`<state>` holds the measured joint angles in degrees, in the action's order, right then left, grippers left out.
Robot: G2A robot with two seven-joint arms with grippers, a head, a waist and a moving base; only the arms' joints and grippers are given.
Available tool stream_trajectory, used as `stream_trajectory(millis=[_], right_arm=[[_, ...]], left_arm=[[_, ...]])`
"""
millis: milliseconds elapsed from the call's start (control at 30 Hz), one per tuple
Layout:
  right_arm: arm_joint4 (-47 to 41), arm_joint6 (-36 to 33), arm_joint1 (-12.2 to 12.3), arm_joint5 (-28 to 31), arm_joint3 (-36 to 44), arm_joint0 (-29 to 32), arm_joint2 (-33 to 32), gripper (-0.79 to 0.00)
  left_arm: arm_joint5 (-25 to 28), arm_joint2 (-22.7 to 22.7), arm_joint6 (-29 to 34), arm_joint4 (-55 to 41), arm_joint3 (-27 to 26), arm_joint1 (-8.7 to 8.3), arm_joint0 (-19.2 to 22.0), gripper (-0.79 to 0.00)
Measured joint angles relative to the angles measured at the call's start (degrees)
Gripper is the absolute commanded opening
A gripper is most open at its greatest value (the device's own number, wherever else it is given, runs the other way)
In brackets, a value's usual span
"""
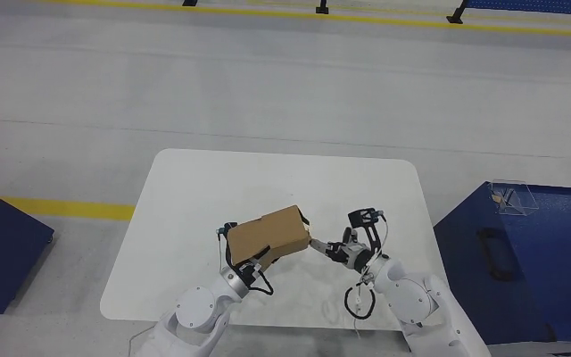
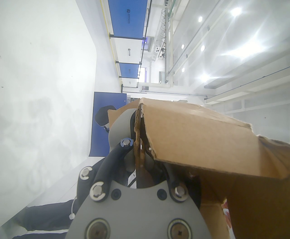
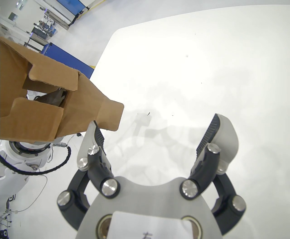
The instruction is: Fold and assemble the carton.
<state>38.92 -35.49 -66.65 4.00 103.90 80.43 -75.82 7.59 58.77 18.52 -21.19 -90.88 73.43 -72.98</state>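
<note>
Carton [image 1: 268,234]: likely light, stiff, creasable. Left gripper [image 2: 138,140] clamped on its wall; right gripper [image 3: 156,123] spread open. Best pinch the loose flap [image 3: 109,113].

Left pincer [image 2: 137,141] apparently tight on an edge of the brown carton [image 2: 199,140], white table [image 2: 45,90] beyond.

It looks like a big robot laboratory hall: a wide pale floor [image 1: 268,80] with yellow lines [image 1: 71,209], blue partition panels [image 2: 126,18] far behind, and a high ceiling [image 2: 249,31] with bright lamps [image 2: 236,11].
</note>
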Motion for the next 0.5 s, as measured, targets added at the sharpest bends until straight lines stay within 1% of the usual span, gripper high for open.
stream_trajectory(millis=[200, 300, 400, 500], right_arm=[[-1.1, -2.8, 0.5, 6.5, -0.9, 1.2, -0.2, 0.0], [-0.3, -0.8, 0.3, 4.3, -2.1, 0.5, 0.2, 0.0], [-2.4, 1.7, 0.0, 1.5, -2.6, -0.5, 0.4, 0.0], [-3.9, 2.5, -0.2, 0.1, -2.8, -1.2, 0.3, 0.0]], left_arm=[[0.0, 0.0, 0.0, 0.0, 0.0, 0.0, 0.0, -0.785], [0.0, 0.0, 0.0, 0.0, 0.0, 0.0, 0.0, -0.785], [0.0, 0.0, 0.0, 0.0, 0.0, 0.0, 0.0, -0.785], [0.0, 0.0, 0.0, 0.0, 0.0, 0.0, 0.0, -0.785]])
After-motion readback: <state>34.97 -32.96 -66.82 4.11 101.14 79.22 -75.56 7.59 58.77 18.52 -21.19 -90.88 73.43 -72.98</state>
